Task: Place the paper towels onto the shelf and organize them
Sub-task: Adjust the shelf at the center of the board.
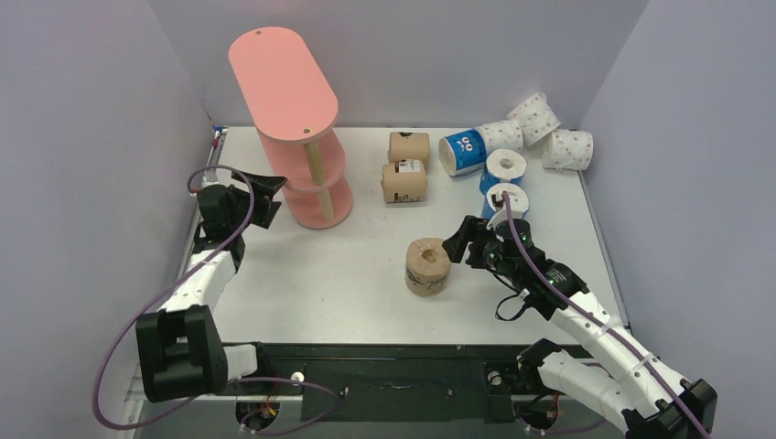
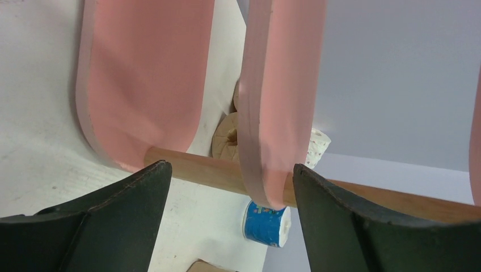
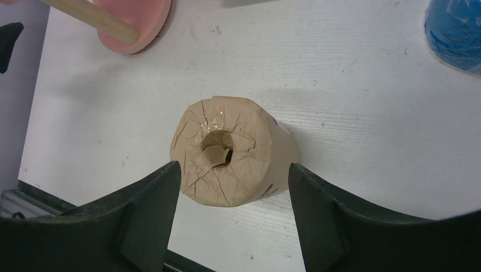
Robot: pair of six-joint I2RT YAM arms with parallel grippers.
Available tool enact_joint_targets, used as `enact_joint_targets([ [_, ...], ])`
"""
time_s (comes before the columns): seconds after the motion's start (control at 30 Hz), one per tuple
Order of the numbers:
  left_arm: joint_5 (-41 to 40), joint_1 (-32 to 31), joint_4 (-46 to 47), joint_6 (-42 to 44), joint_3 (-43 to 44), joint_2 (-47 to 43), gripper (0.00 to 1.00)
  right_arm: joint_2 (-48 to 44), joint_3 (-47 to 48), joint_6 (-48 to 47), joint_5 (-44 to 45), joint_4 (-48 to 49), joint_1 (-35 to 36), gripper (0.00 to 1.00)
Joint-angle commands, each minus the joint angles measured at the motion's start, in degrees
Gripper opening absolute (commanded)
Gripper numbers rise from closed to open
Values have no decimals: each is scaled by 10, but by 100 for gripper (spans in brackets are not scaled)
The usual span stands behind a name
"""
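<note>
The salmon-pink shelf [image 1: 284, 87] stands at the back left of the table. My left gripper [image 1: 265, 194] is open right beside it. In the left wrist view its fingers [image 2: 113, 215] flank the edge of a shelf board [image 2: 278, 102] and a wooden post [image 2: 210, 170], touching neither. My right gripper [image 1: 462, 242] is open just right of an upright brown roll [image 1: 426, 267]. In the right wrist view that roll [image 3: 232, 150] sits just ahead of the open fingers [image 3: 142, 221]. Two more brown rolls [image 1: 408, 146] [image 1: 404, 181] lie mid-back. Three blue rolls [image 1: 463, 152] [image 1: 503, 169] [image 1: 506, 198] and three white dotted rolls [image 1: 501, 135] [image 1: 535, 116] [image 1: 567, 149] are at the back right.
Grey walls close in the white table [image 1: 348, 265] on three sides. The blue rolls stand just behind my right wrist. One blue roll [image 2: 266, 224] shows past the shelf in the left wrist view. The shelf's bottom board [image 3: 133, 22] shows at the top left of the right wrist view.
</note>
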Motion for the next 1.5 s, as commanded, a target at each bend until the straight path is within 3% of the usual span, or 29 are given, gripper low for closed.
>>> enact_joint_targets([
  [0.0,48,6,125,-23,40,57,76,-23,-1,-4,-20,5,-3,65],
  [0.2,85,11,222,-47,46,126,69,-49,-11,-12,-29,7,-3,65],
  [0.33,86,11,243,-52,41,145,57,-52,-17,-11,-22,9,-3,64],
  [0.6,105,-17,278,-64,47,169,45,-51,-30,-4,-26,22,-3,63],
  [0.77,114,-32,278,-64,44,163,20,-54,-33,-2,-26,22,-3,62],
  [0.93,130,-26,240,-49,40,134,0,-63,-35,-3,-24,18,-3,62],
  [1.47,226,-20,76,-9,-52,-52,0,-57,-5,-44,4,-28,-3,62],
])
